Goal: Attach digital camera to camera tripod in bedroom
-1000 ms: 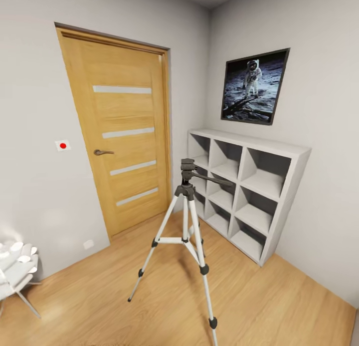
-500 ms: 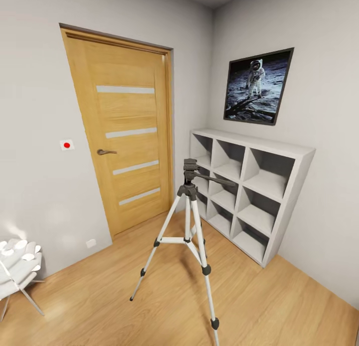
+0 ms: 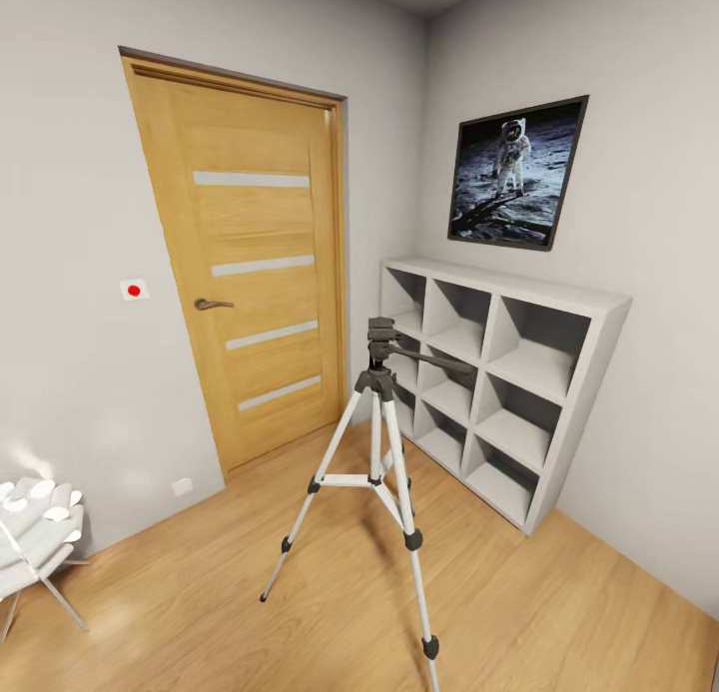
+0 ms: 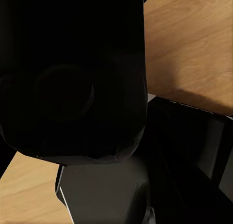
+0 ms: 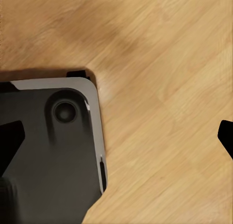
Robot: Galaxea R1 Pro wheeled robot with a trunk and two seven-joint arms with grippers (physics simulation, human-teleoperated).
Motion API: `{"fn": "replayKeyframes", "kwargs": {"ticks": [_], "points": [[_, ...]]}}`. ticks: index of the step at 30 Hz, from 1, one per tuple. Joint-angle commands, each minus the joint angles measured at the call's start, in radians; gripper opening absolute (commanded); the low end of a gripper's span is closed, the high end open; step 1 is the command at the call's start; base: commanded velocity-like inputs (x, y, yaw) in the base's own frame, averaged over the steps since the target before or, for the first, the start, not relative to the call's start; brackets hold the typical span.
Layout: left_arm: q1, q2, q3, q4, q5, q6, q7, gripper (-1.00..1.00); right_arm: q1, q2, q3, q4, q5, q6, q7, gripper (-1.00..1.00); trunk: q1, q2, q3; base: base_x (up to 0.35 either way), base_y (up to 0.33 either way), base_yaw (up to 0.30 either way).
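Camera tripod (image 3: 376, 442) standing on wood floor (image 3: 200, 592), white cube shelves (image 3: 499, 372) behind, wooden door (image 3: 250, 263) closed, cannot tell if grippers are open or closed

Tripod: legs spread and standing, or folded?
Spread and upright. The tripod stands on the wood floor with its three silver legs splayed and braced, head and pan handle on top, nothing mounted on it.

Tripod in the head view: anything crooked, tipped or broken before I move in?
Nothing stands out. The camera tripod stands upright on the wood floor with its legs spread, nothing on its head, in front of the white cube shelves.
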Motion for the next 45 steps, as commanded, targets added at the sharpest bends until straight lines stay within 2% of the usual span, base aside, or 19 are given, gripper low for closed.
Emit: {"fn": "replayKeyframes", "kwargs": {"ticks": [1,12,16,30,45], "points": [[0.0,0.0,-0.008,0.0,0.007,0.001,-0.001,-1.0,-0.001,0.001,-0.008,0.003,0.007,-0.005,-0.003,1.0,0.0,-0.001,-0.001,0.0,0.0,0.0],[0.0,0.0,-0.008,0.0,0.007,0.001,-0.001,-1.0,-0.001,0.002,-0.008,0.003,0.003,-0.005,-0.001,1.0,0.0,-0.001,-0.001,0.0,0.0,0.0],[0.0,-0.001,-0.006,-0.004,0.005,0.001,-0.001,-1.0,-0.001,-0.012,-0.005,-0.003,0.013,-0.006,0.007,1.0,0.0,-0.001,-0.001,0.0,0.0,0.0],[0.0,-0.006,-0.004,-0.008,0.007,0.001,-0.003,-1.0,-0.001,-0.002,-0.005,-0.005,0.01,0.004,0.006,1.0,0.0,-0.001,-0.002,0.0,0.0,0.0],[0.0,-0.006,-0.004,-0.007,0.009,0.001,-0.003,-1.0,-0.001,0.0,-0.003,-0.005,0.013,0.007,0.002,1.0,0.0,-0.001,-0.023,0.0,0.0,0.064]]}}
